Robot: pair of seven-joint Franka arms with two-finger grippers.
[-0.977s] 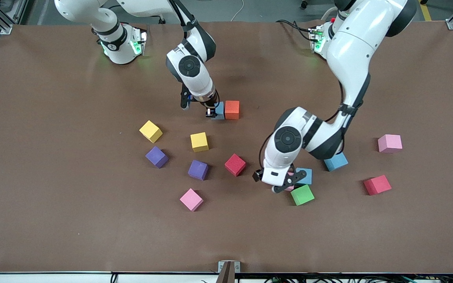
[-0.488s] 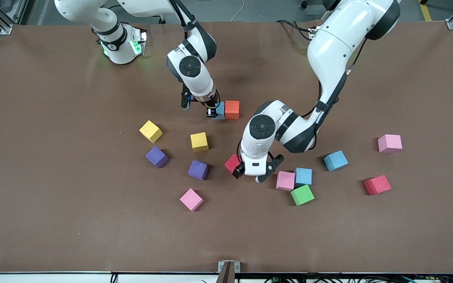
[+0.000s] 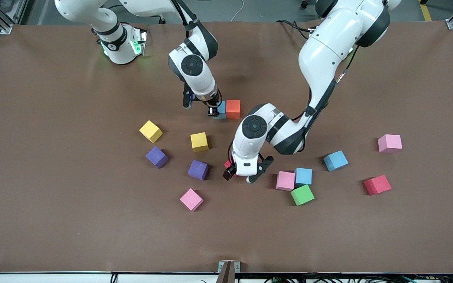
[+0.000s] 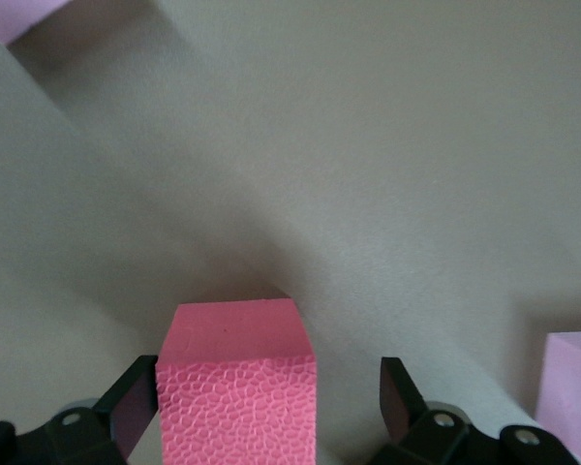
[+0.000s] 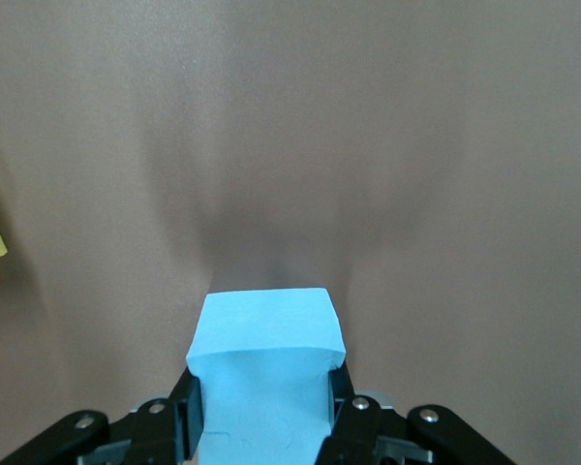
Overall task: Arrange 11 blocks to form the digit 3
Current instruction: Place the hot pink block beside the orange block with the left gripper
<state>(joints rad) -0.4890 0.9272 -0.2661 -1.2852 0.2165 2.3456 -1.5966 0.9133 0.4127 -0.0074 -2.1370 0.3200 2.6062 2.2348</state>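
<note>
My right gripper [image 3: 213, 112] is shut on a blue block [image 3: 221, 109], which stands on the table touching the orange block [image 3: 232, 109]. In the right wrist view the blue block [image 5: 266, 354] fills the gap in the right gripper [image 5: 263, 417]. My left gripper [image 3: 239, 175] is open and low over a red block [image 3: 227, 163], mostly hidden by the hand. In the left wrist view the red block [image 4: 237, 378] sits between the fingers [image 4: 136, 399] of the left gripper [image 4: 266, 407], with a gap at one side. No digit 3 is in view.
Loose blocks lie nearer the camera: two yellow [image 3: 150, 131] [image 3: 199, 142], two purple [image 3: 157, 157] [image 3: 198, 169], a pink [image 3: 191, 199]. A pink [image 3: 285, 181], blue [image 3: 303, 176] and green [image 3: 302, 195] cluster together. Toward the left arm's end lie blue [image 3: 336, 160], pink [image 3: 389, 143], red [image 3: 377, 185].
My left arm swung from over the pink, blue and green cluster across to the red block and now straddles it. The right gripper stayed shut on the blue block beside the orange one.
</note>
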